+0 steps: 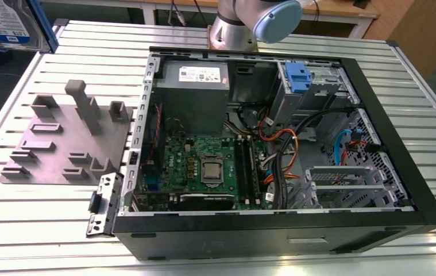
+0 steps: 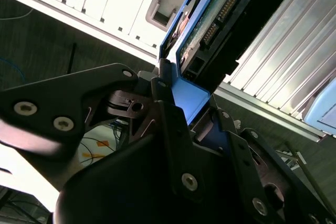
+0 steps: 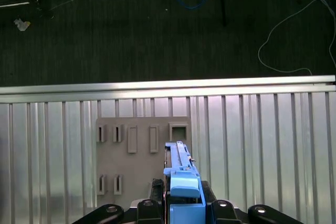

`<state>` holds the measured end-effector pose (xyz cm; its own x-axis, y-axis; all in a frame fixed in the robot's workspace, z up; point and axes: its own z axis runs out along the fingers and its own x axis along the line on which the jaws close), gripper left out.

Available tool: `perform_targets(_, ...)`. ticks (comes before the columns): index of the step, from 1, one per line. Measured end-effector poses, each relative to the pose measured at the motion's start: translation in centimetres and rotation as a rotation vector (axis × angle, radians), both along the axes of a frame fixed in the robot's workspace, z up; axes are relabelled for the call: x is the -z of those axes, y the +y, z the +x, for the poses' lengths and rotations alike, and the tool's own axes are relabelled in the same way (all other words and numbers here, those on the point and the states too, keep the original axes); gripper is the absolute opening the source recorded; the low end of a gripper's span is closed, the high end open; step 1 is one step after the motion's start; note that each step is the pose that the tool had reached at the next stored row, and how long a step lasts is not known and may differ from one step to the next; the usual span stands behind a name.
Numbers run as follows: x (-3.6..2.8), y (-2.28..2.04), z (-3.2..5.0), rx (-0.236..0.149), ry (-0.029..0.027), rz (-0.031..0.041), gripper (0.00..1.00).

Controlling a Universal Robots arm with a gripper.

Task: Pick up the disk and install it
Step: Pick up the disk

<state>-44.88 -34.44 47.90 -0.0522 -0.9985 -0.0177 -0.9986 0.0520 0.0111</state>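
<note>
the disk (image 1: 4, 23) looks a stiff metal slab, likely heavy for its size. its bare board (image 2: 210, 19) on one face seems fragile and should not be pressed or knocked. the blue carrier (image 3: 184, 187) round its rim looks the safer hold: plastic, less slippery than the metal. the gripper (image 2: 186, 100) is clamped on that carrier at one end, fingers (image 2: 160, 90) either side of the blue plastic, so the disk stands out edge-on past the fingertips. it hangs in the air above the fixture (image 3: 136, 150), over one edge and clear of it.
</note>
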Motion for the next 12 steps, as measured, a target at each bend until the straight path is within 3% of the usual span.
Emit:
perform_targets(6,-0.6,0.0,0.0,0.0,0.0,0.0,0.37)
perform_targets(12,-0.63,0.0,0.0,0.0,0.0,0.0,0.37)
